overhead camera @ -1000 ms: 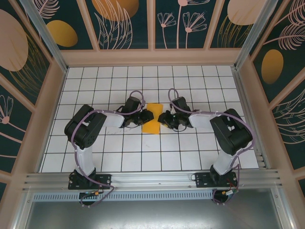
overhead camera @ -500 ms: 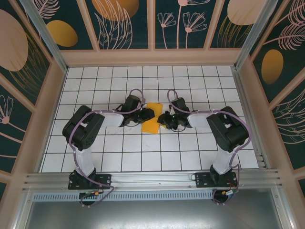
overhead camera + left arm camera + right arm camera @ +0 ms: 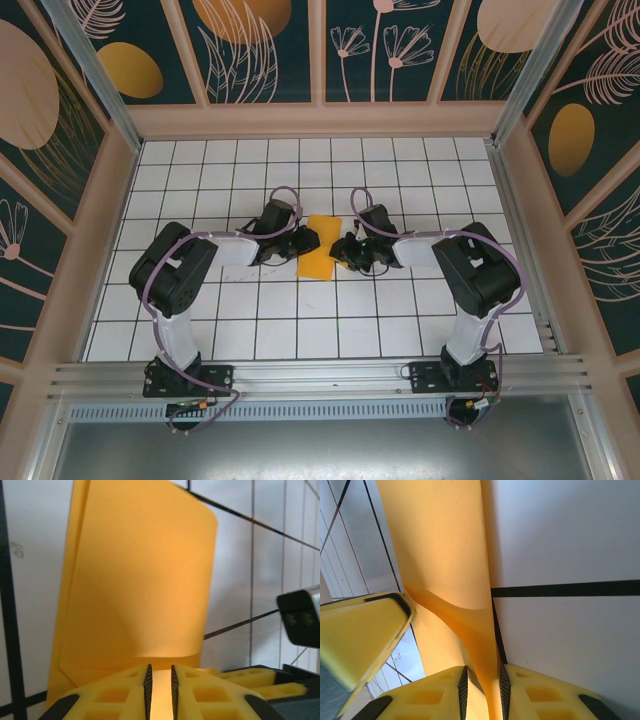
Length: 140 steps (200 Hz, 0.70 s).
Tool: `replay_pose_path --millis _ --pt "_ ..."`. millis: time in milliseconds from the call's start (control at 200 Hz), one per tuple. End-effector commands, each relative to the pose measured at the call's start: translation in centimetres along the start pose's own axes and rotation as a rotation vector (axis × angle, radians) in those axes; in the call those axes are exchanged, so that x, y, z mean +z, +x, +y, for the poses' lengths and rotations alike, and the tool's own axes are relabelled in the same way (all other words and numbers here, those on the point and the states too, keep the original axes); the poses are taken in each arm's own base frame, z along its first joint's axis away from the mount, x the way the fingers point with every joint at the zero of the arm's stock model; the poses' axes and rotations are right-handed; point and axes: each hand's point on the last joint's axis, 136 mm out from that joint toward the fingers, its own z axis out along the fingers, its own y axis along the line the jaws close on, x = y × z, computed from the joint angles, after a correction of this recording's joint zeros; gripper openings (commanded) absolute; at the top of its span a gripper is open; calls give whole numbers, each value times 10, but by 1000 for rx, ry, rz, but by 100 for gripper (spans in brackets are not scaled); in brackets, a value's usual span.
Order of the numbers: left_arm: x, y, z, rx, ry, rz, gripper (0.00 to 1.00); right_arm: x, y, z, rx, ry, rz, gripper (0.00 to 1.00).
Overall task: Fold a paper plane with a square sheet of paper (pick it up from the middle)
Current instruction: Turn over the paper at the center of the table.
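**Grippers on Both Sides of the Folded Sheet, Table Centre**

**Position of the workpiece.** The square sheet of paper (image 3: 319, 250) lies at the middle of the white tiled table (image 3: 400, 330), directly between the two arms. From above it reads as a narrow upright rectangle rather than a full square. In the left wrist view a second layer shows along its left edge, so at least one fold appears to be in place. No pointed nose or centre crease can be seen, so the plane is judged to be at an early stage.

**Left gripper.** The left gripper (image 3: 303, 243) meets the sheet's left edge. Its yellow pads (image 3: 110, 690) stand narrow, with orange paper filling the slit between them: it is not clamped on the sheet. The paper bows upward just ahead of the pads.

**Right gripper.** The right gripper (image 3: 343, 250) meets the opposite edge. Its jaws are likewise part open around a raised ridge of paper, which curves up off the table between them.

**Reason for a two-sided hold.** Opposed pinches keep thin paper from sliding and let one side anchor while the other carries a flap over.

**Caution.** Uneven pull may tear or skew the crease.
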Motion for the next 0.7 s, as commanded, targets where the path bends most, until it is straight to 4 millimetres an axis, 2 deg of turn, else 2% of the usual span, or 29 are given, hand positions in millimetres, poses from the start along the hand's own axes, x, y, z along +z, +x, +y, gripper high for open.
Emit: replay_pose_path --millis 0,270,505,696 --pt "8 2 14 -3 -48 19 19 5 -3 0 11 -7 -9 28" --pt "9 8 21 -10 -63 35 19 6 -7 8 5 -39 -15 28" --pt "6 4 13 -7 -44 25 19 5 -8 16 -21 -87 -21 25" --pt "0 0 -2 -13 13 8 20 9 -7 16 -35 -108 -14 22"
